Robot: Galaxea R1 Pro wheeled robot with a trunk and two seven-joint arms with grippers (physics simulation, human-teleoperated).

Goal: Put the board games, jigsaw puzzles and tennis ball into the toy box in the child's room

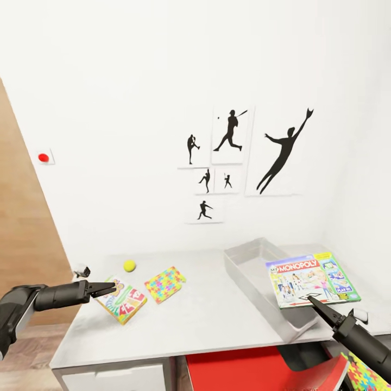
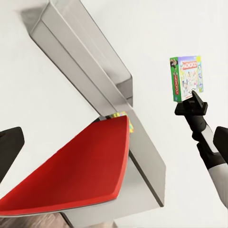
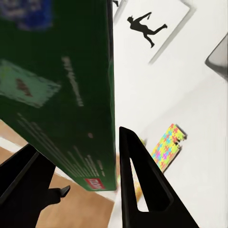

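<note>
Head view: right gripper (image 1: 314,297), jaws clamped on the Monopoly box (image 1: 311,279), holds it above the toy box (image 1: 255,271); left jaws' state unclear.

White walls (image 1: 136,81), evenly lit, no harsh shadows. Wooden door (image 1: 21,244) at left, red round button (image 1: 43,158) on plate beside it. Six black silhouette pictures (image 1: 231,136) clustered on far wall. Light grey tabletop (image 1: 201,320) in corner, pale drawer (image 1: 119,380) beneath. Red chair (image 1: 244,369) tucked under. Strip of wood-plank floor (image 1: 32,353) at lower left.
</note>
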